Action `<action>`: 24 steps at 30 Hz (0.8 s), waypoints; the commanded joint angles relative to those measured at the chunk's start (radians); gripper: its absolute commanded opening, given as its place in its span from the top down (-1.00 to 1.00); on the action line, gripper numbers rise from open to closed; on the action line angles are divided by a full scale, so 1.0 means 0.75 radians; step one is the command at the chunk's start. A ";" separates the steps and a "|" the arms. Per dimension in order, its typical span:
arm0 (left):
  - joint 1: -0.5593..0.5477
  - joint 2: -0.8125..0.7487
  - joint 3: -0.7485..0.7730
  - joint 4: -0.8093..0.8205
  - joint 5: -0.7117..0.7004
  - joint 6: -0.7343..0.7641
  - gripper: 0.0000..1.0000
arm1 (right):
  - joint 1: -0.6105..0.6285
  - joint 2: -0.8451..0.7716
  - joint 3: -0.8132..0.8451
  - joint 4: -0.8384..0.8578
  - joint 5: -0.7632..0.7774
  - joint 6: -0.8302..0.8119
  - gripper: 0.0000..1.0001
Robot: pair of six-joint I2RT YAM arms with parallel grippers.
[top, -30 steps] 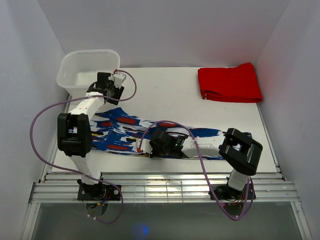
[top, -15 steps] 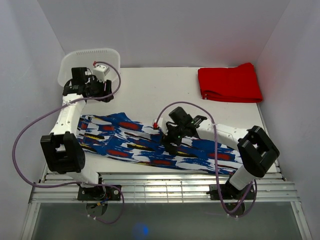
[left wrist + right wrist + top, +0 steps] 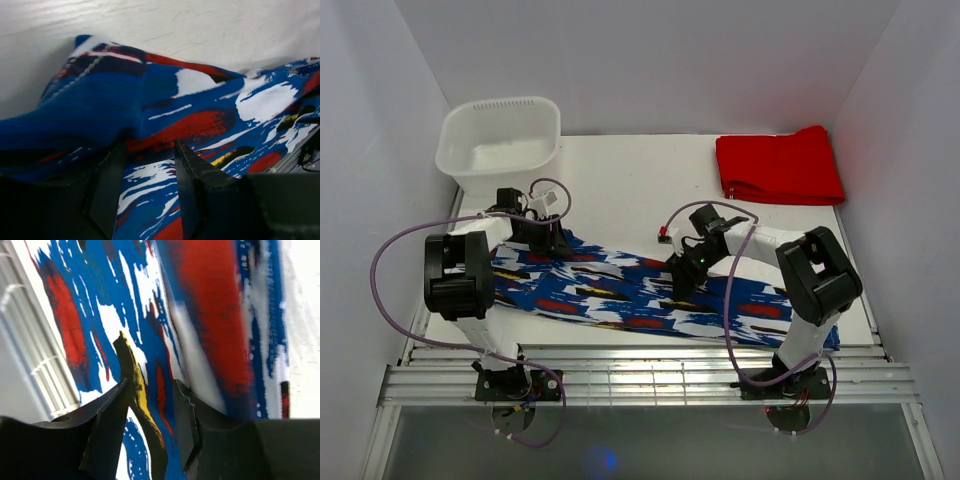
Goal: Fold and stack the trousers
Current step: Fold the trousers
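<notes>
The printed trousers (image 3: 620, 295) lie stretched out flat along the near half of the table, from the left edge to the right front corner. My left gripper (image 3: 548, 243) is down at their far left end. In the left wrist view its fingers stand apart, open (image 3: 150, 146), with the blue, white and red fabric (image 3: 200, 100) showing between them and bunched just ahead. My right gripper (image 3: 683, 278) hovers low over the trousers' middle. In the right wrist view it is open (image 3: 150, 382) over a black and yellow streak (image 3: 137, 390).
A white plastic basket (image 3: 500, 140) stands at the back left. A plain red folded garment (image 3: 778, 166) lies at the back right. A metal rail (image 3: 650, 375) runs along the table's near edge. Purple cables loop beside both arms.
The trousers have been drawn out longer toward the right. My left gripper came down from beside the basket onto their far left end. My right gripper moved to the right over the middle.
</notes>
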 commanded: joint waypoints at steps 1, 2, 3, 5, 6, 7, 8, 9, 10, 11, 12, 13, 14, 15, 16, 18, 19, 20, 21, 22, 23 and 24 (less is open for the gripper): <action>0.061 0.025 -0.026 0.213 -0.123 -0.152 -0.11 | -0.127 0.200 0.025 -0.156 0.254 -0.157 0.05; 0.074 0.044 -0.020 0.240 -0.119 -0.162 -0.14 | -0.141 0.216 0.065 -0.170 0.290 -0.164 0.05; 0.086 0.064 -0.005 0.260 -0.107 -0.171 -0.14 | -0.153 0.247 0.105 -0.187 0.375 -0.184 0.04; 0.098 0.107 0.054 0.318 -0.108 -0.179 -0.18 | -0.160 0.283 0.236 -0.215 0.456 -0.249 0.02; 0.098 0.119 0.087 0.322 -0.119 -0.179 -0.21 | -0.168 0.320 0.283 -0.280 0.472 -0.274 0.00; 0.096 0.130 0.160 0.316 -0.115 -0.179 -0.23 | -0.168 0.331 0.326 -0.309 0.474 -0.293 -0.07; 0.096 0.144 0.201 0.301 -0.104 -0.177 -0.25 | -0.170 0.333 0.388 -0.332 0.479 -0.303 -0.11; 0.096 0.140 0.242 0.283 -0.090 -0.159 -0.30 | -0.174 0.304 0.404 -0.354 0.487 -0.313 -0.18; 0.098 0.126 0.277 0.257 -0.072 -0.150 -0.33 | -0.180 0.282 0.415 -0.365 0.481 -0.317 -0.26; 0.100 0.071 0.330 0.238 -0.051 -0.132 -0.36 | -0.188 0.249 0.429 -0.381 0.460 -0.319 -0.36; 0.100 0.034 0.348 0.216 -0.039 -0.081 -0.39 | -0.221 0.178 0.435 -0.403 0.391 -0.315 -0.46; 0.100 -0.005 0.359 0.153 -0.037 -0.024 -0.47 | -0.243 0.139 0.439 -0.458 0.344 -0.309 -0.70; 0.100 -0.040 0.379 0.101 -0.039 0.007 -0.50 | -0.268 0.100 0.435 -0.481 0.299 -0.307 -0.79; 0.102 -0.105 0.379 0.050 -0.035 0.078 -0.52 | -0.319 0.029 0.423 -0.497 0.226 -0.301 -0.84; 0.111 -0.134 0.375 -0.062 -0.033 0.109 -0.66 | -0.345 0.000 0.405 -0.504 0.199 -0.289 -0.88; 0.129 -0.232 0.292 -0.138 0.000 0.154 -0.68 | -0.437 -0.062 0.342 -0.508 0.139 -0.287 -0.93; 0.167 -0.263 0.249 -0.181 0.026 0.183 -0.72 | -0.474 -0.062 0.323 -0.506 0.115 -0.285 -0.94; 0.192 -0.289 0.206 -0.196 0.081 0.189 -0.81 | -0.558 -0.054 0.311 -0.510 0.086 -0.283 -0.94; 0.221 -0.320 0.127 -0.204 0.116 0.191 -0.92 | -0.605 -0.019 0.298 -0.516 0.009 -0.281 -0.94; 0.282 -0.320 0.095 -0.218 0.151 0.191 -0.93 | -0.650 0.001 0.296 -0.526 -0.030 -0.279 -0.95; 0.311 -0.310 0.075 -0.234 0.202 0.198 -0.93 | -0.750 0.026 0.296 -0.548 -0.065 -0.279 -0.95; 0.341 -0.292 0.044 -0.245 0.225 0.200 -0.93 | -0.799 0.070 0.300 -0.553 -0.108 -0.281 -0.93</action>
